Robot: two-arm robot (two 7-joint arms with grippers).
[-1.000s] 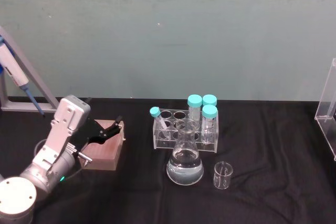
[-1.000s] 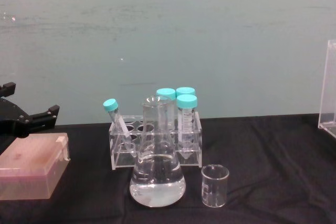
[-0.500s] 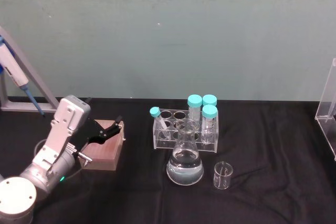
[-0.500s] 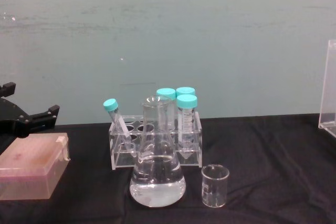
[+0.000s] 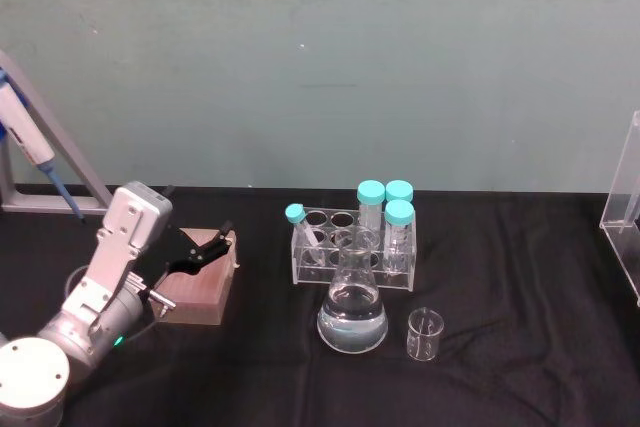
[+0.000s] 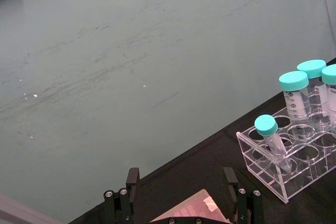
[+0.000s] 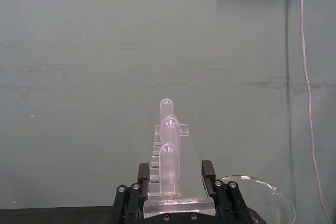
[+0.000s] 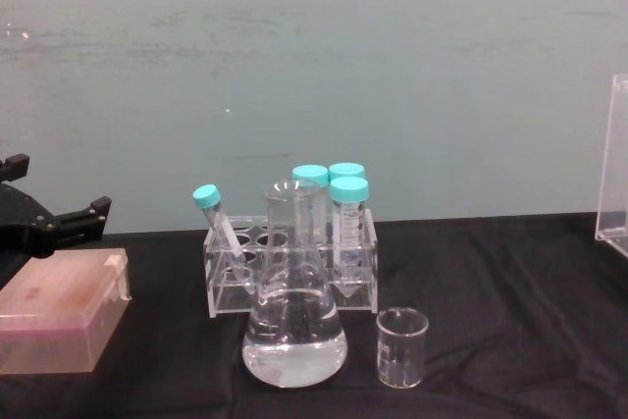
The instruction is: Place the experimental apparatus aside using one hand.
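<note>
A conical glass flask (image 5: 352, 319) (image 8: 294, 340) with clear liquid stands mid-table, and a small glass beaker (image 5: 424, 335) (image 8: 402, 345) sits just right of it. In the right wrist view a tall narrow acrylic stand (image 7: 169, 145) holds round-topped tubes. Its base fills the gap between the fingers of my right gripper (image 7: 175, 169), which looks shut on it. My left gripper (image 5: 215, 244) (image 8: 61, 183) (image 6: 180, 174) hovers open over a pink box (image 5: 200, 287) (image 8: 59, 306), far left of the flask and holding nothing.
Behind the flask is a clear rack (image 5: 350, 252) (image 8: 231, 282) (image 6: 283, 166) of teal-capped tubes. A pipette (image 5: 25, 137) hangs on a frame at the far left. A clear acrylic piece (image 5: 625, 207) (image 8: 613, 164) stands at the right edge. A glass dish (image 7: 262, 198) lies near the stand.
</note>
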